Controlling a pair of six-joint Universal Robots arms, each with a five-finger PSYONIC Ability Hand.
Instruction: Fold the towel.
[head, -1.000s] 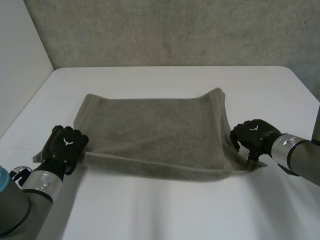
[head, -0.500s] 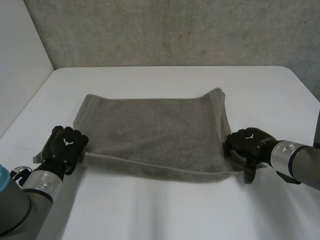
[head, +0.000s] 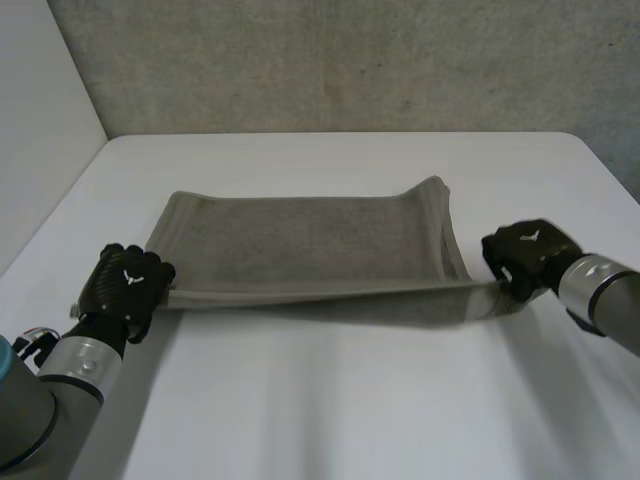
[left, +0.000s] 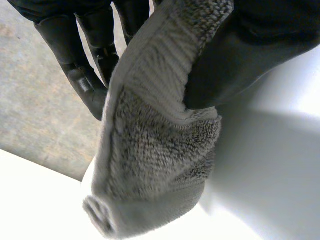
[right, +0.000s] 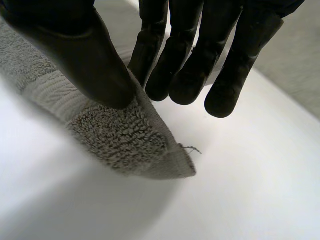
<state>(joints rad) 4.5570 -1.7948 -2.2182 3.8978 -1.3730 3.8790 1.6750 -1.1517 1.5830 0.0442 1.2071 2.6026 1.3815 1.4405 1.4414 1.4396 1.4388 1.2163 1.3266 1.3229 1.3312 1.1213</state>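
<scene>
Nearest the front of the white table (head: 330, 410), the left hand (head: 128, 290) and the right hand (head: 530, 255) each hold one near corner of the grey towel (head: 310, 235). They are well apart, one at each end of its near edge. Seen along the left palm, the left hand (left: 260, 50) has its thumb pressed down on the ribbed hem of the towel (left: 160, 165), and its fingers (left: 85, 75) are curled behind the cloth, so the corner is pinched and droops loosely past the grip. Seen along the right palm, the right hand (right: 75, 55) pins the towel (right: 130, 135) between its thumb and fingers (right: 185, 75), with the pointed corner and a loose thread sticking out beyond them. Between the two hands the near edge hangs clear of the table, drawn out in a nearly straight line with a dark shadow under it. Beyond that the cloth slopes down and lies flat on the table. The far left corner rests flat, and the far right corner (head: 437, 186) is rucked up a little. Behind the table's far edge stands a rough grey wall (head: 350, 60).
</scene>
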